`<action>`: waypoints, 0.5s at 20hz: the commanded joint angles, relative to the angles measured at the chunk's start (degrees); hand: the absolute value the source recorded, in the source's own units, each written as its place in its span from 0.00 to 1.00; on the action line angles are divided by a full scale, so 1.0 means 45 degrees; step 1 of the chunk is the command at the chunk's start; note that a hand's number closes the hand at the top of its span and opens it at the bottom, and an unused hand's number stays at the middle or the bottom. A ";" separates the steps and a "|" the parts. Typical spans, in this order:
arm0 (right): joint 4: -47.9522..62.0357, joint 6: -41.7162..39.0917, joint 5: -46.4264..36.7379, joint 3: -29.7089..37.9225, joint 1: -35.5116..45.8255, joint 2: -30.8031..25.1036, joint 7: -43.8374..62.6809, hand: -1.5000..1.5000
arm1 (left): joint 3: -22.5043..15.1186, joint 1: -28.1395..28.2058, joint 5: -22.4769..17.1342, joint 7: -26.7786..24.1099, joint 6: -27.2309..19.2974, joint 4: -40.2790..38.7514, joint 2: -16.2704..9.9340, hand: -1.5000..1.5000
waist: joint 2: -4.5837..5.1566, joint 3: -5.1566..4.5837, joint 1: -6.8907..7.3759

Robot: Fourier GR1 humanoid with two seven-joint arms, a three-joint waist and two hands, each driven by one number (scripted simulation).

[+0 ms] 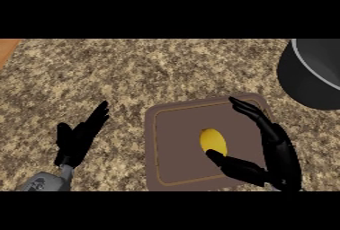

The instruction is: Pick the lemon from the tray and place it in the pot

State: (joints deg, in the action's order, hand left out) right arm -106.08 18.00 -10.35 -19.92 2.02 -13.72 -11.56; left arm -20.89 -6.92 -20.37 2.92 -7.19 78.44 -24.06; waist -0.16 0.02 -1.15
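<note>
A yellow lemon (212, 140) lies on the brown tray (174, 148), at about the tray's middle. My right hand (279, 155) hovers over the tray's right side, open, with its fingers stretched past the lemon's far right and its thumb just below the lemon. The lemon sits in the gap between thumb and fingers; nothing is curled round it. The dark grey pot (312, 74) stands at the upper right, partly cut off by the view's edge. My left hand (78, 137) rests open on the counter to the left of the tray.
The speckled stone counter (133, 76) stretches across the view. An orange-brown strip (8, 49) shows at the upper left corner.
</note>
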 commanded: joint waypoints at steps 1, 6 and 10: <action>-0.3072 -0.0324 -0.0268 -0.0449 -0.1291 -0.0457 0.0901 0.00 | 0.0045 -0.0613 0.0208 0.0372 0.0488 -0.0756 0.0434 0.50 | 0.0003 -0.0012 0.0051; -0.4211 -0.1896 -0.1419 -0.0891 -0.0488 -0.1929 0.6628 0.00 | 0.0026 -0.0105 0.0271 0.0395 0.0313 -0.0389 0.0353 0.50 | -0.0032 -0.0049 0.0071; -0.4928 -0.3111 0.0166 0.0098 0.1119 -0.1971 1.0244 0.00 | -0.0039 0.0377 0.0538 -0.0220 0.0611 -0.0356 0.0315 0.50 | 0.0016 -0.0040 0.0282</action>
State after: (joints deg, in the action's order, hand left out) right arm -123.72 8.02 -12.57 -20.96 3.17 -21.61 20.29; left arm -20.90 -7.17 -18.54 3.08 -5.63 78.14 -22.41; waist -0.28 -0.01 -0.34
